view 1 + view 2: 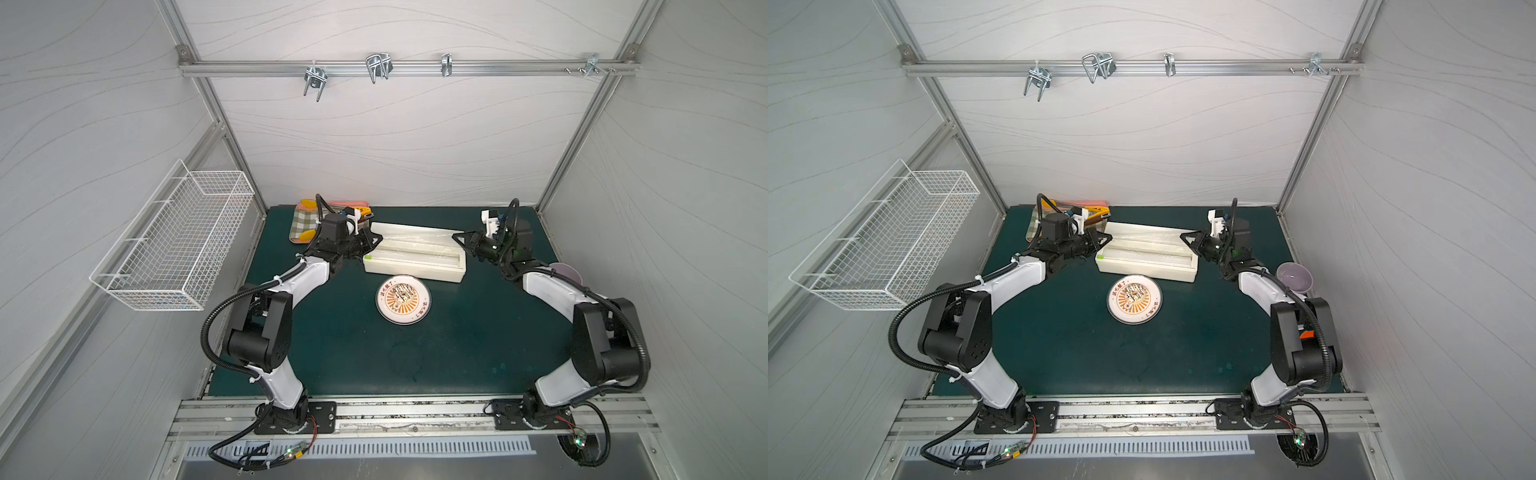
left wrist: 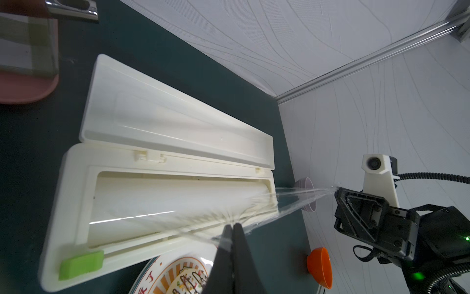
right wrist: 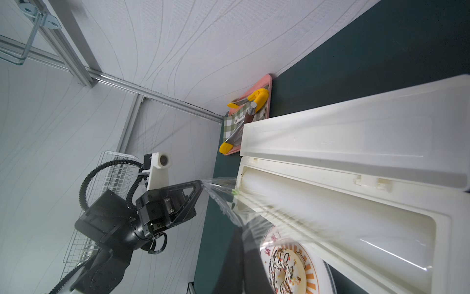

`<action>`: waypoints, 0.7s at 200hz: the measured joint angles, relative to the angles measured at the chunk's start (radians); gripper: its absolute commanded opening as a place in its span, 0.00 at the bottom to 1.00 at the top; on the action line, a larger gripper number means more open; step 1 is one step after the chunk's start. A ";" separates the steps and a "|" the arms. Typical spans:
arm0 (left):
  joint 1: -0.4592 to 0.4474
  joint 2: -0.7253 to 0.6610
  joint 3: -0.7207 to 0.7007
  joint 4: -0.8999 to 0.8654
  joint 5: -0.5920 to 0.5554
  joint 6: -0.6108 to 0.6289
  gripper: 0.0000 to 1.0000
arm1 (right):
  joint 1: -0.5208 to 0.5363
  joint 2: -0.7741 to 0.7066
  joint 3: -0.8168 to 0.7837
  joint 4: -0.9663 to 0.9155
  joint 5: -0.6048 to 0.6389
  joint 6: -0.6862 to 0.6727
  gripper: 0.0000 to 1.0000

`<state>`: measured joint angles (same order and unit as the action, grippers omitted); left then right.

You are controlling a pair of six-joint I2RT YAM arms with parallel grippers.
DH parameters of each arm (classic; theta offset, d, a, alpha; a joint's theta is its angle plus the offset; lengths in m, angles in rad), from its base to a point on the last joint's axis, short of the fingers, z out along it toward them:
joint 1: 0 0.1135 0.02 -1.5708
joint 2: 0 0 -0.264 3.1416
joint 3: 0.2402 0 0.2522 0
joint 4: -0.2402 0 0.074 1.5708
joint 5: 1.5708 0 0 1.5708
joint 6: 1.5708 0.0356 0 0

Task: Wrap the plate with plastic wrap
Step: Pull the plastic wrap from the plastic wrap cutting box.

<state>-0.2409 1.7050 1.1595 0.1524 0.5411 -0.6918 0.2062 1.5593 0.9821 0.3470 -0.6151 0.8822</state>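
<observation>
- Top views: the left gripper and the right gripper sit at opposite ends of the open dispenser box, tips facing each other along its long axis.
- The plate lies on the mat just on the robot's side of the box. It is about midway between the arms and clear of both grippers; same layout in both top views.
- The plastic wrap shows only as a faint sheen over the box.
- The lilac bowl sits by the right arm and the tray behind the left wrist. Neither lies between film and plate.
- Left wrist: the left gripper is clenched on one corner of the plastic wrap. The film fans out from the roll to that pinch.
- A taut band runs on to the right gripper, pinched closed on the far corner.
- The plate lies past the box's front wall. The orange bowl stands off beyond the box end.
- Right wrist: the right gripper is blurred but closed on crinkled film. The left gripper holds the opposite corner, and the plate is beside the box.
- Judgement: the next pull goes toward the robot, across the box axis and down over the plate. Both arms are equally near. The box's front wall is what the film must clear.
</observation>
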 measured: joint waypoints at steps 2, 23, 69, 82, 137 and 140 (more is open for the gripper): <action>0.000 0.000 0.006 -0.006 0.000 0.000 0.00 | 0.000 0.000 0.006 -0.003 0.000 0.000 0.00; 0.003 0.000 0.067 -0.073 0.001 0.005 0.00 | -0.002 0.000 0.061 -0.058 0.000 -0.008 0.00; 0.009 -0.040 0.135 -0.191 0.010 0.010 0.00 | -0.002 -0.040 0.114 -0.138 -0.004 -0.015 0.00; 0.009 -0.068 0.142 -0.220 0.010 0.013 0.00 | 0.000 -0.069 0.115 -0.157 -0.005 -0.015 0.00; 0.014 -0.254 0.108 -0.311 0.009 0.034 0.00 | 0.051 -0.222 0.098 -0.227 -0.008 -0.030 0.00; 0.014 -0.268 0.096 -0.310 0.007 0.034 0.00 | 0.056 -0.232 0.095 -0.231 -0.007 -0.035 0.00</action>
<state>-0.2264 1.4372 1.2556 -0.1577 0.5484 -0.6579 0.2623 1.3270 1.0771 0.1162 -0.6224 0.8471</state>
